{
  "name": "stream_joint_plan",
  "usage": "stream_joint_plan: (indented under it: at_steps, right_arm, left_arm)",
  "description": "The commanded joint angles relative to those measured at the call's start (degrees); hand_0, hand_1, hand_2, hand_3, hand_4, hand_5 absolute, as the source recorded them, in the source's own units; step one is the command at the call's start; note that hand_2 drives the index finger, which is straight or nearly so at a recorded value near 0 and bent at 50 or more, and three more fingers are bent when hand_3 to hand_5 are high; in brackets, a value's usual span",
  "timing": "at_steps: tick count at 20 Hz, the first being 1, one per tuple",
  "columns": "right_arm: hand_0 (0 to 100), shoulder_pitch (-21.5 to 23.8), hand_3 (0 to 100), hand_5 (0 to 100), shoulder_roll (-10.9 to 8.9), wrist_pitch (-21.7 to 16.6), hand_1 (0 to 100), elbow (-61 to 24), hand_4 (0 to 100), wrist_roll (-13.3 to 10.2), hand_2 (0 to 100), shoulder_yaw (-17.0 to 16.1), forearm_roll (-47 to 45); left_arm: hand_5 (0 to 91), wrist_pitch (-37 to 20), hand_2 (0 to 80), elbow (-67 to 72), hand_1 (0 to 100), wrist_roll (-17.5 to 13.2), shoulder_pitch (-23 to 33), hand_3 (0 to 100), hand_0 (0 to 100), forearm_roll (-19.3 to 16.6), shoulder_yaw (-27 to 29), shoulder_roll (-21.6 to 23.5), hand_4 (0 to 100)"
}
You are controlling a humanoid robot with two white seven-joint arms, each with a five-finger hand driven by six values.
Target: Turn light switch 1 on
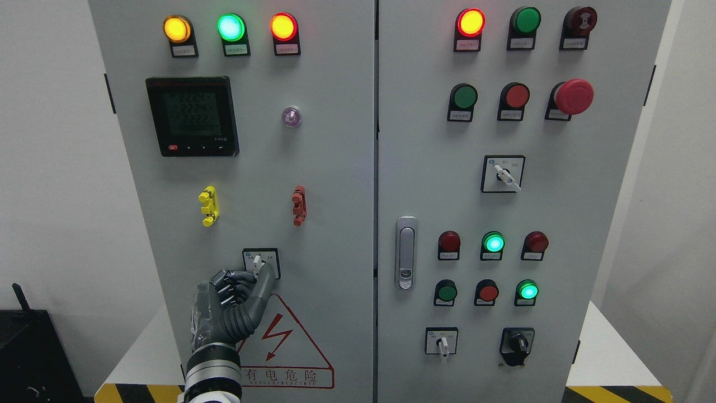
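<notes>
A small selector switch with a white lever (257,260) sits on a black-framed plate low on the left cabinet door (335,184). The lever stands almost upright. My left hand (254,275) reaches up from the bottom left and is at the switch. Its thumb (266,280) lies along the lever's right side, and its curled fingers (230,282) close in from the left, pinching the lever. The lower part of the plate is hidden behind the hand. The right arm does not show.
Above the switch are yellow (208,205) and red (299,205) terminal blocks, a digital meter (192,116) and three lit lamps. The right door carries a latch handle (406,252), more lamps, push buttons, a red emergency button (573,96) and other selector switches. A warning sticker (285,347) sits below my hand.
</notes>
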Motion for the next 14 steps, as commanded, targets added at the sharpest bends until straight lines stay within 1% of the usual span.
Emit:
stream_joint_plan:
  at_steps: [1,6,14]
  right_arm:
    - [0,0.00,0,0,0.00,-0.02,0,0.00,0,0.00,0,0.00,-1.41]
    - [0,0.00,0,0,0.00,-0.02,0,0.00,0,0.00,0,0.00,-1.41]
    - [0,0.00,0,0,0.00,-0.02,0,0.00,0,0.00,0,0.00,-1.41]
  left_arm:
    - [88.3,-0.07,62.4,0.04,62,-0.04,-0.05,90,36,-0.27,-0.14,0.02,94]
    - [88.4,-0.07,62.3,0.04,61,-0.12,0.03,90,41,-0.36,-0.14,0.02,94]
    - [88.5,-0.07,62.2,0.04,61,-0.12,-0.05,90,46,-0.54,-0.14,0.02,95]
